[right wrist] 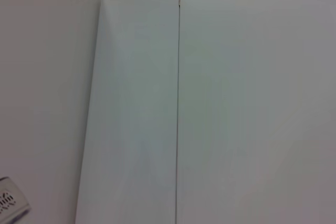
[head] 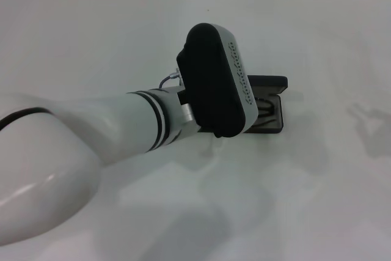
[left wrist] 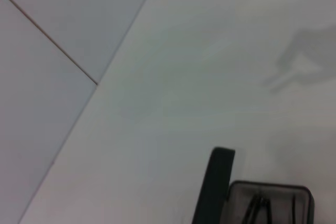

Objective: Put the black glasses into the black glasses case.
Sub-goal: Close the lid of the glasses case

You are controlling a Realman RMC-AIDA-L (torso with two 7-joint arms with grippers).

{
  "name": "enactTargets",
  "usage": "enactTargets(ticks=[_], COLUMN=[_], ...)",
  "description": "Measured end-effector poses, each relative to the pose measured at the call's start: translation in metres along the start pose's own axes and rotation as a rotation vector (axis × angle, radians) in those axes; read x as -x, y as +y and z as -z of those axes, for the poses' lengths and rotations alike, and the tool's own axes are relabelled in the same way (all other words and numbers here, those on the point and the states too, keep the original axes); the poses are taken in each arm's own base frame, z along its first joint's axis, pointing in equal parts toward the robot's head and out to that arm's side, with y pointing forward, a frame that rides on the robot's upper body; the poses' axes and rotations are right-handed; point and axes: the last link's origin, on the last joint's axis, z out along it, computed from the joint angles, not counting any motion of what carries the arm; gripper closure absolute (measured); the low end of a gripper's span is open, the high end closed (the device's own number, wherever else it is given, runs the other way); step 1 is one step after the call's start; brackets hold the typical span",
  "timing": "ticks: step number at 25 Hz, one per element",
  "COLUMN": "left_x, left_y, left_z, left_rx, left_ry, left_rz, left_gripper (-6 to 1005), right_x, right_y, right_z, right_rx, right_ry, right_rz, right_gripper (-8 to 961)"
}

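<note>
Glasses (left wrist: 260, 205) seem to lie inside the open case (head: 272, 105) on the worktop (head: 317, 200); my left end effector (head: 235, 123) hovers above, grip state I cannot tell; lifting carelessly could snag the lid.

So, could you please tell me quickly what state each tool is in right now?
Left tool: over the open case, fingers hidden; cannot be told.
Right tool: not in view.

No readable text, label, brand, number or sign appears on anything in these views.
</note>
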Motion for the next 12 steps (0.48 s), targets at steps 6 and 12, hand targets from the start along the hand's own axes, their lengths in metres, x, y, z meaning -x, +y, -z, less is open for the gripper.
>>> enactTargets(ticks=[6,12], left_x=[0.0011,0.0035], left_y=[-0.0012,-0.0006], left_z=[-0.0042,-0.0042], left_rx=[0.007,0.019], left_ry=[-0.013,-0.030], left_rz=[-0.006,-0.010], left_gripper=[701,702], right_x=[-0.0004,-0.0009], right_y=[-0.0002,-0.0003], right_z=[-0.0007,-0.0006], right_rx=[0.000,-0.002], right_ry=[0.002,0.005], right_rz=[0.000,-0.001], right_gripper=[860,860])
